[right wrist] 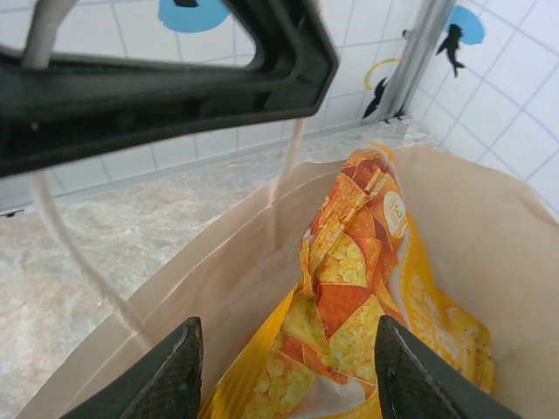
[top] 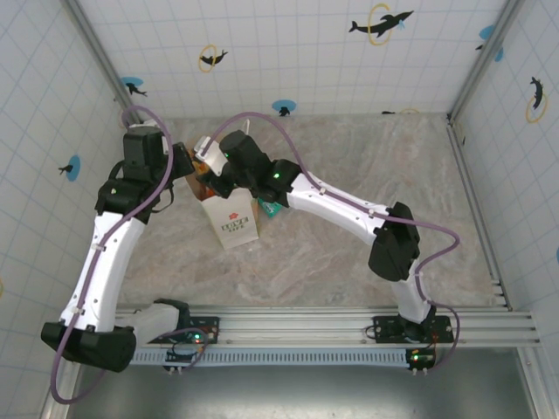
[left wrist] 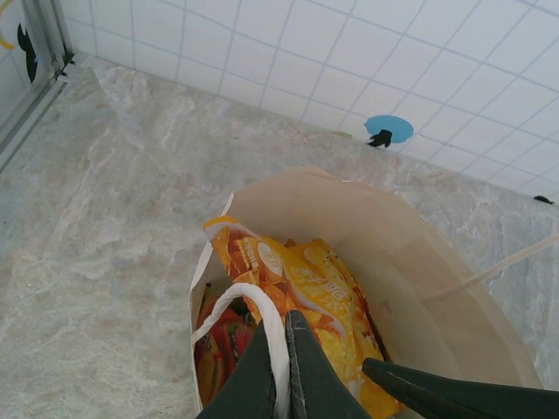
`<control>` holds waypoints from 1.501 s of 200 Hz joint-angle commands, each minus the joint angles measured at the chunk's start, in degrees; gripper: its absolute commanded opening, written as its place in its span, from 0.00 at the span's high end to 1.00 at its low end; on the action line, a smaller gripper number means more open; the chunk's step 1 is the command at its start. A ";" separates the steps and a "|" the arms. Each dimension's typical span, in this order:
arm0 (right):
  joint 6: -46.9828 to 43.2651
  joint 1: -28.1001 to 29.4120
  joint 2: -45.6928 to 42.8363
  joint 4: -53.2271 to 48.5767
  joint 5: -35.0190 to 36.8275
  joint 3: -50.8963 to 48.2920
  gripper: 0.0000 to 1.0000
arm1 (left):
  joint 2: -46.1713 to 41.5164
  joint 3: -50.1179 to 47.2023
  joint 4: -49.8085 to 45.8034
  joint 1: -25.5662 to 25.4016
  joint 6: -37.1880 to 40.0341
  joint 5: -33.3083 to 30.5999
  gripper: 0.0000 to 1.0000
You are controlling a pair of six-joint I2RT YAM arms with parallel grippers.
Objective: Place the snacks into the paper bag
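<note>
The white paper bag (top: 234, 223) stands open between the two arms. My left gripper (left wrist: 286, 371) is shut on its white cord handle (left wrist: 262, 310) and holds the near rim up; from above this gripper (top: 185, 166) is at the bag's left edge. An orange-yellow snack packet (left wrist: 306, 288) leans inside the bag, with a red-orange packet (left wrist: 218, 340) beside it. My right gripper (right wrist: 288, 375) hangs open in the bag's mouth, its fingers on either side of the orange-yellow packet (right wrist: 358, 288) and apart from it. A teal packet (top: 268, 208) lies against the bag's right side.
The bag's inner wall (right wrist: 227, 262) rises close to my right fingers. The left gripper's black body (right wrist: 175, 78) and a taut cord (right wrist: 79, 253) cross just above them. Tiled walls enclose the marble table (top: 349, 253), with free room to the right.
</note>
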 commanded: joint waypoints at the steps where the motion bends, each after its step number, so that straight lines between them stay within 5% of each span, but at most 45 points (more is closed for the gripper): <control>1: 0.61 -0.65 1.73 -3.48 -2.56 3.06 0.45 | -1.16 -0.66 -0.12 -0.03 -1.35 -1.39 0.92; 38: 1.59 -1.84 2.70 -6.37 -1.41 3.55 0.45 | -2.38 -1.10 -0.42 -0.04 -2.28 -3.35 0.93; 108: 3.32 -4.18 5.67 -13.55 -14.96 6.33 0.54 | -4.61 0.61 -0.66 -0.04 -1.05 -6.72 1.00; 205: 6.63 -4.16 -2.12 -10.06 -18.29 5.36 0.43 | -2.87 -1.22 1.25 -0.04 -0.77 -3.87 1.00; 300: 19.15 -9.50 -26.97 9.35 -9.69 -29.24 0.45 | -1.18 -2.02 3.07 -0.04 -0.73 -0.76 0.99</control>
